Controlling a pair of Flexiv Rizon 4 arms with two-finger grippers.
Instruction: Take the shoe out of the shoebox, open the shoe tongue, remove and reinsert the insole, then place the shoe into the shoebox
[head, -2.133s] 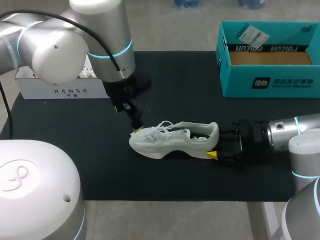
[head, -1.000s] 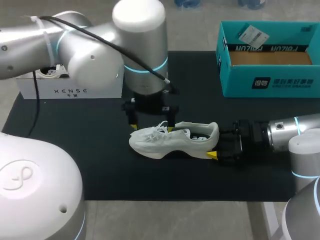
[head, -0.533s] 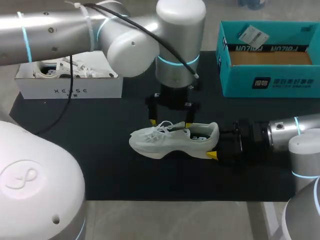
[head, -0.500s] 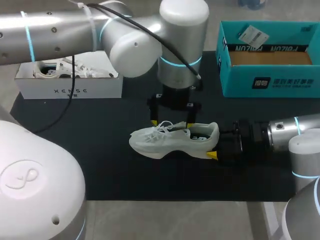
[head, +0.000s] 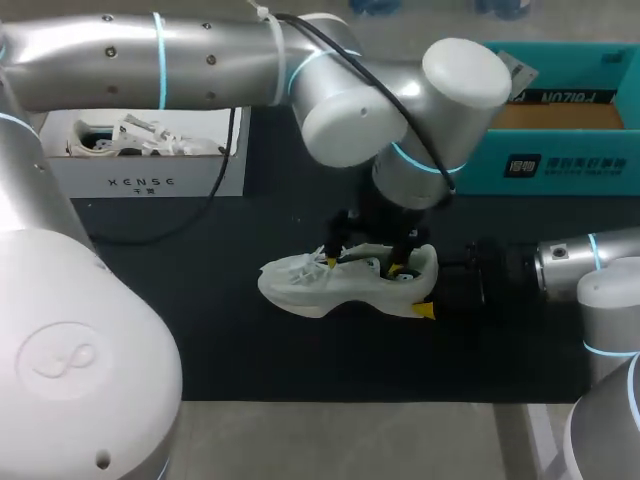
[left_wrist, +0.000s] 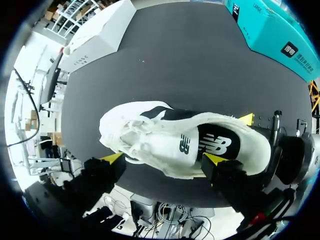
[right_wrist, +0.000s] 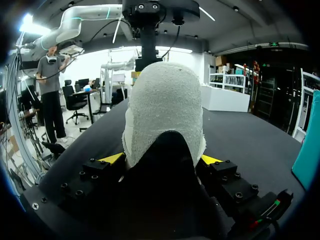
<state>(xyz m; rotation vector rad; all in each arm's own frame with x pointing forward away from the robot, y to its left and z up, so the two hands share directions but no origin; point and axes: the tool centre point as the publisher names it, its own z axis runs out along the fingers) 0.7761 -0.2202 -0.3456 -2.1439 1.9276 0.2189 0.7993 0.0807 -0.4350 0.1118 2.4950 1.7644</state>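
The shoe (head: 345, 285) lies out of the shoebox (head: 570, 165), its heel pinched between the right gripper's (right_wrist: 162, 159) fingers. The left gripper (left_wrist: 164, 158) hangs spread over its mouth, a finger on either side, gripping nothing. I judge tongue (left_wrist: 170, 142), insole (left_wrist: 217, 146) and reboxing all remain.

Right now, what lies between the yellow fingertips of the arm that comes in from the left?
The mouth of the white knit sneaker, ahead of the open left gripper; the left wrist view shows it.
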